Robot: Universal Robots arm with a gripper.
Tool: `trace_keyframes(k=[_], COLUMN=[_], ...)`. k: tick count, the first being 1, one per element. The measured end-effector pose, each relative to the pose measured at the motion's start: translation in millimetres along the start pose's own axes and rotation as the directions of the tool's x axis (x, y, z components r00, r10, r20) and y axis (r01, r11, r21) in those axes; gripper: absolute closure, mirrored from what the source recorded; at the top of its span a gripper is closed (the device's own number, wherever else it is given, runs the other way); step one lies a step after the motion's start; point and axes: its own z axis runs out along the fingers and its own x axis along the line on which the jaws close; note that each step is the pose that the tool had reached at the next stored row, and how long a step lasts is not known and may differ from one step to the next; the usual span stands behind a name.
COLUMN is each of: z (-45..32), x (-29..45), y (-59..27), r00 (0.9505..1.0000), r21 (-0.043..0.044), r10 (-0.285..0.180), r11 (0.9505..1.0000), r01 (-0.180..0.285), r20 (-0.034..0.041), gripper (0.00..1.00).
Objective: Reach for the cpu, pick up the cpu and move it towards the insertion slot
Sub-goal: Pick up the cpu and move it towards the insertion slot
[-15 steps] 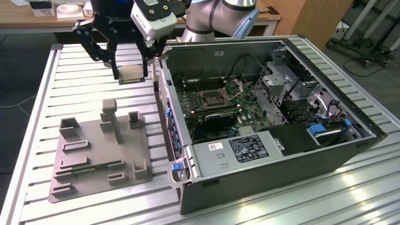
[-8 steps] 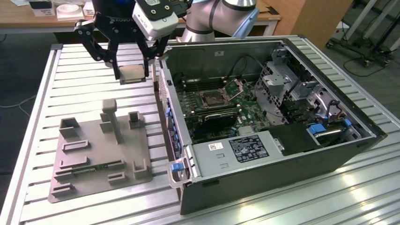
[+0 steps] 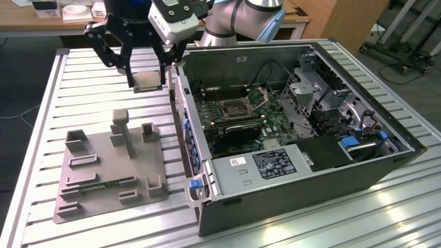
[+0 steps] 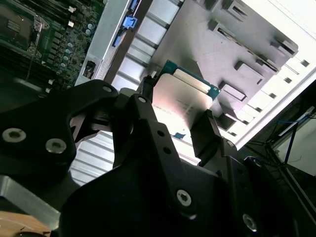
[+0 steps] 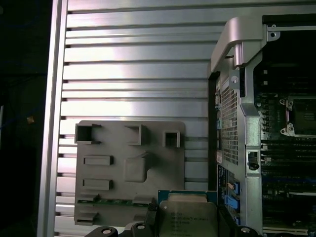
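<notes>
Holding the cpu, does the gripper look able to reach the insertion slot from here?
Probably yes: the gripper holds the cpu beside the case, whose side panel is off, and the insertion slot lies uncovered with its plate raised.

Grey tray (image 3: 103, 151), open case (image 3: 310, 192) — slatted table (image 3: 90, 103)

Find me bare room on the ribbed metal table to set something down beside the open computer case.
Bare ribbed aluminium table lies beyond the grey plastic fixture plate, and along the exterior view's bottom right by the open black computer case. Crowded: the fixture-case gap and the case's inside. The black gripper holds the silvery square cpu near the case wall.
</notes>
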Motion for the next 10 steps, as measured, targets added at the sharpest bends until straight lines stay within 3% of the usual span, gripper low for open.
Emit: trace_keyframes(k=[10], z=[0.0], x=[-3.1], y=[0.0], r00=[1.0], r21=[0.0], r10=[0.0], r11=[1.0], r01=[0.0], r20=[0.0], gripper=[0.46])
